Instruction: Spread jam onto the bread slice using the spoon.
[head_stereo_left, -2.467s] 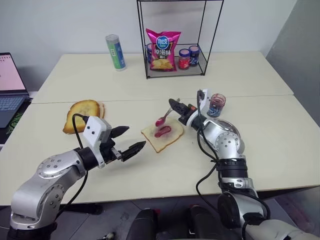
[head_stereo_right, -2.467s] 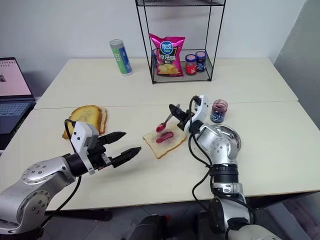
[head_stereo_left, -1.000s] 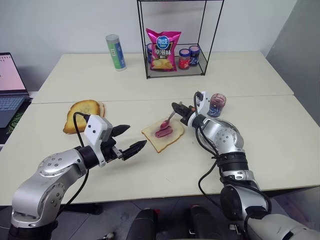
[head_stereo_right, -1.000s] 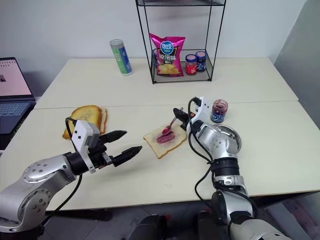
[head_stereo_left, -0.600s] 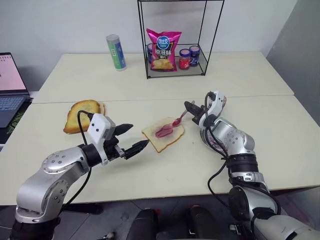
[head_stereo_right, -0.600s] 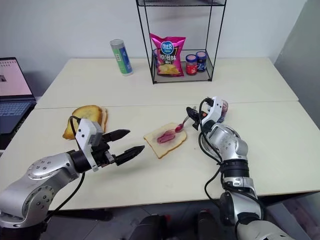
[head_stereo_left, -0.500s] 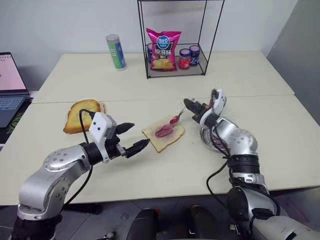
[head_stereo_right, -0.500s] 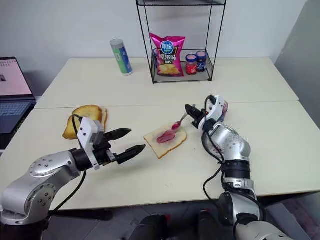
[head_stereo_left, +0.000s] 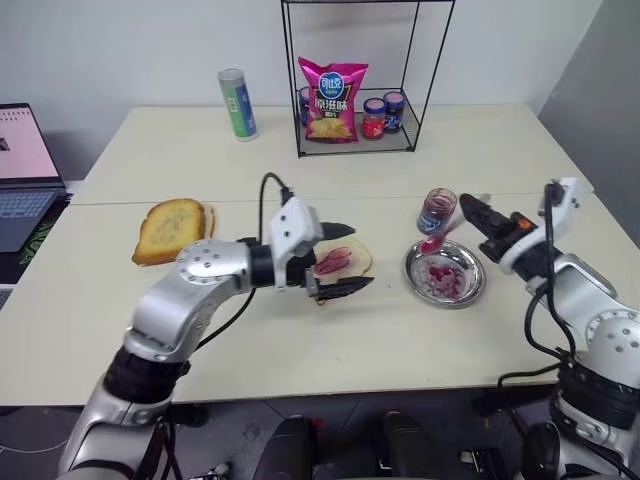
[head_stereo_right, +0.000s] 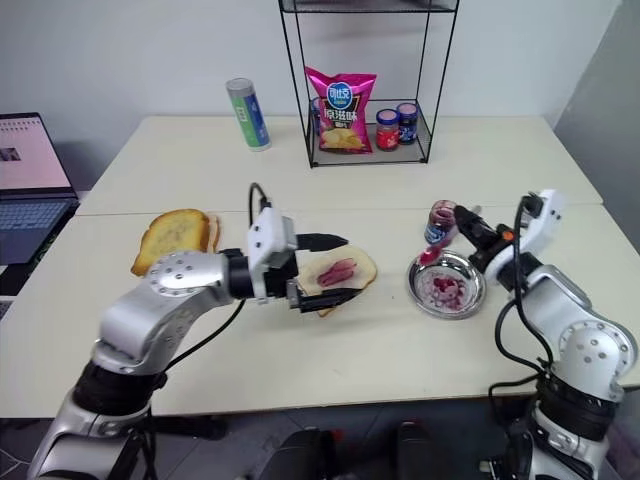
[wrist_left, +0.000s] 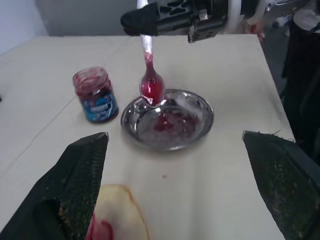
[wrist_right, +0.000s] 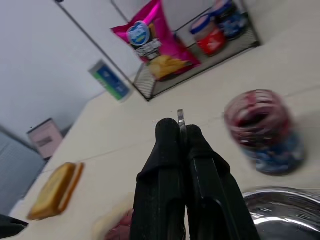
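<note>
- The steel dish (head_stereo_left: 445, 273) serves as the landmark: it sits on the table (head_stereo_left: 300, 340) with red smears of jam (head_stereo_left: 440, 276) inside it.
- The right gripper (head_stereo_left: 468, 211) is pressed together on the handle of the spoon (head_stereo_left: 436, 238), holding it just beyond the dish's far rim, on the side toward the robot's right.
- The spoon slants down from that grip, its jam-coated bowl hanging over the far edge of the dish, close above the rim; whether it touches the metal cannot be told.
- In the left wrist view the spoon's bowl (wrist_left: 151, 90) shows glossy red, poised over the dish's far rim.
- The jam jar (head_stereo_left: 436, 211) stands just behind the dish, beside the spoon.
- The bread slice (head_stereo_left: 345, 258) lies to the left of the dish, near it but apart, with a purple-red stain in its middle.
- The left gripper (head_stereo_left: 338, 258) is spread wide, one finger over the far edge of the slice and the other along its near edge, pointing toward the dish; it holds nothing.
- Two toasted slices (head_stereo_left: 172, 227) lie well apart from the dish, far to its left.
- A wire rack (head_stereo_left: 360, 75) with a chip bag (head_stereo_left: 333, 100) stands beyond the dish at the table's back.
</note>
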